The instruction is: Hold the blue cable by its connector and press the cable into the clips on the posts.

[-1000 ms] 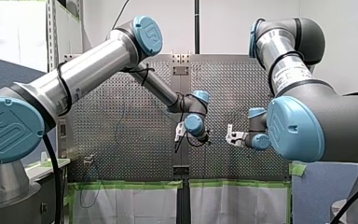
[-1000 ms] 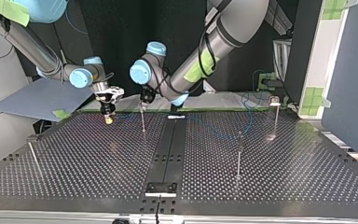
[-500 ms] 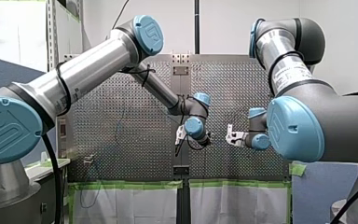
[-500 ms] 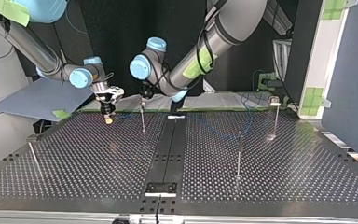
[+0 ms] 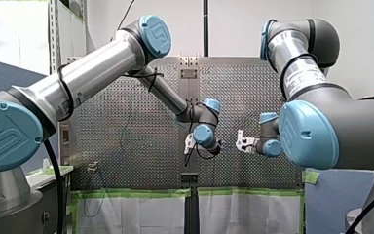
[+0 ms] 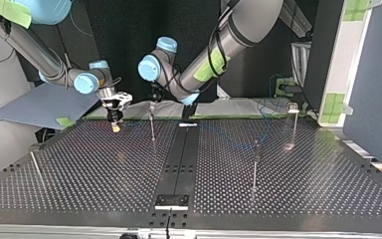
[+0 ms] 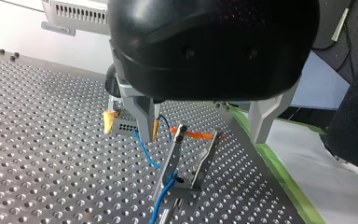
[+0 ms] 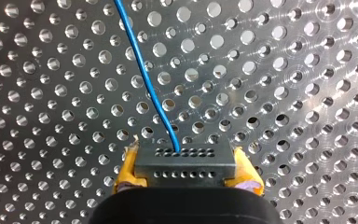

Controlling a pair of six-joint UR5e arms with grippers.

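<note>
My right claw (image 6: 115, 124) is clamped shut on the dark connector (image 8: 185, 161), with the yellow pads (image 8: 125, 171) squeezing it from both sides. It hangs low over the holed table (image 6: 89, 174), at the far left in the top view. The blue cable (image 8: 147, 79) comes out of the connector's face and runs away across the table.

My left claw (image 7: 203, 139) is spread wide and holds nothing. Its metal fingers (image 7: 143, 116) stand one on each side of the forked clip (image 7: 186, 161). That clip tops a thin post (image 6: 152, 127) just right of my right claw in the top view, near the far edge.

In the left wrist view the cable drops from the connector to the foot of the fork and carries on below it; I cannot tell if it is seated. The connector sits just beyond one of my left fingers.

Other posts (image 6: 254, 169) stand further right and at the near left.
</note>
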